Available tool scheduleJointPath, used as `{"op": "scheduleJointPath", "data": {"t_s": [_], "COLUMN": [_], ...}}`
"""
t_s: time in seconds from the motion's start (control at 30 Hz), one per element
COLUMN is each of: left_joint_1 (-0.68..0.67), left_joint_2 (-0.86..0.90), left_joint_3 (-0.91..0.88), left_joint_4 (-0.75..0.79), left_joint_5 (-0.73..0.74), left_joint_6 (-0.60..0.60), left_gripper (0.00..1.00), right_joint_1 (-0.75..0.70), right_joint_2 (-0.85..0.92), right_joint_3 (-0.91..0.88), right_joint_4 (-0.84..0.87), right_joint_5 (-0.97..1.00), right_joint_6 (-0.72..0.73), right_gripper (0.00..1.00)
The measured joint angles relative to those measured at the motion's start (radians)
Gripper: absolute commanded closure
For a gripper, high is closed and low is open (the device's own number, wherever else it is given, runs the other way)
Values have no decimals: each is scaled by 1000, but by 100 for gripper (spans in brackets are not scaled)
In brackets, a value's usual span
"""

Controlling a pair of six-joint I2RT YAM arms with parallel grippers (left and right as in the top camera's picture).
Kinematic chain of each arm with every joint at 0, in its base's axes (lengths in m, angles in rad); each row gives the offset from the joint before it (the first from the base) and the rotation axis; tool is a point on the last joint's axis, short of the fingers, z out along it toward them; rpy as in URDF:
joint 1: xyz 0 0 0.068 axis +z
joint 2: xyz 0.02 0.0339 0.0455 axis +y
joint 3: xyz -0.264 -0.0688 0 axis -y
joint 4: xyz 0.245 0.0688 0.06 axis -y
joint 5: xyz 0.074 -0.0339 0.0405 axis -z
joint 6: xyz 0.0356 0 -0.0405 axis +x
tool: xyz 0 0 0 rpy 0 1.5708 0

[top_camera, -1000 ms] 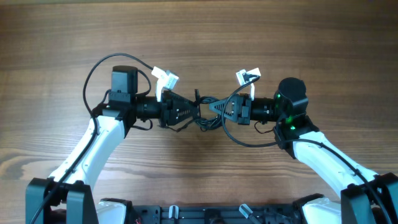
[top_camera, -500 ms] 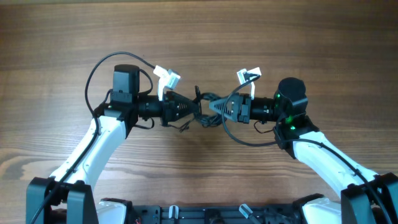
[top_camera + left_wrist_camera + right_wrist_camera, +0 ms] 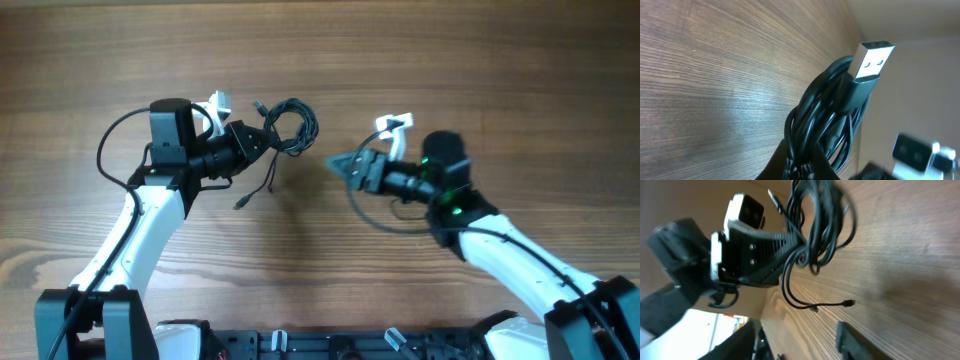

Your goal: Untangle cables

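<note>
The cables [image 3: 287, 125] are a small black coiled bundle held up at the left gripper's tip, with loose strands hanging down to small plug ends [image 3: 243, 203]. My left gripper [image 3: 262, 137] is shut on the bundle; in the left wrist view the coil [image 3: 825, 125] rises from the jaws with a USB plug [image 3: 871, 62] sticking up. My right gripper [image 3: 338, 166] is open and empty, apart from the bundle to its left. The right wrist view shows the bundle [image 3: 820, 225] hanging from the left gripper [image 3: 790, 245], with strand ends [image 3: 847, 302] trailing over the table.
The wooden table [image 3: 320, 50] spreads all around both arms. Thick black arm wires [image 3: 385, 222] loop by the left arm [image 3: 115, 150] and under the right gripper.
The grippers were together at the centre on the cables. Now the right has let go and stayed in about the same place, and the left has carried the bundle up and to the left.
</note>
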Motion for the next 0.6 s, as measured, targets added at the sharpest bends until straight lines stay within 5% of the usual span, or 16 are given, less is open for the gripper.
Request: {"op": "scheduleJointPath", "data": {"t_s": [0.3,0.6], "left_joint_1": [-79,-120], "left_joint_2": [0,1], "left_joint_3": [0,0], "left_joint_4": [0,1], "left_joint_5": [-29,-32], "left_joint_6": [-63,-100], "left_gripper": [96,96], "right_joint_1": [187,187], "right_joint_2": [0,0], "right_joint_3": [0,0], "right_joint_4": [0,0], "right_joint_5": [457,557], "right_joint_6": [3,3], "right_gripper": [67,76]}}
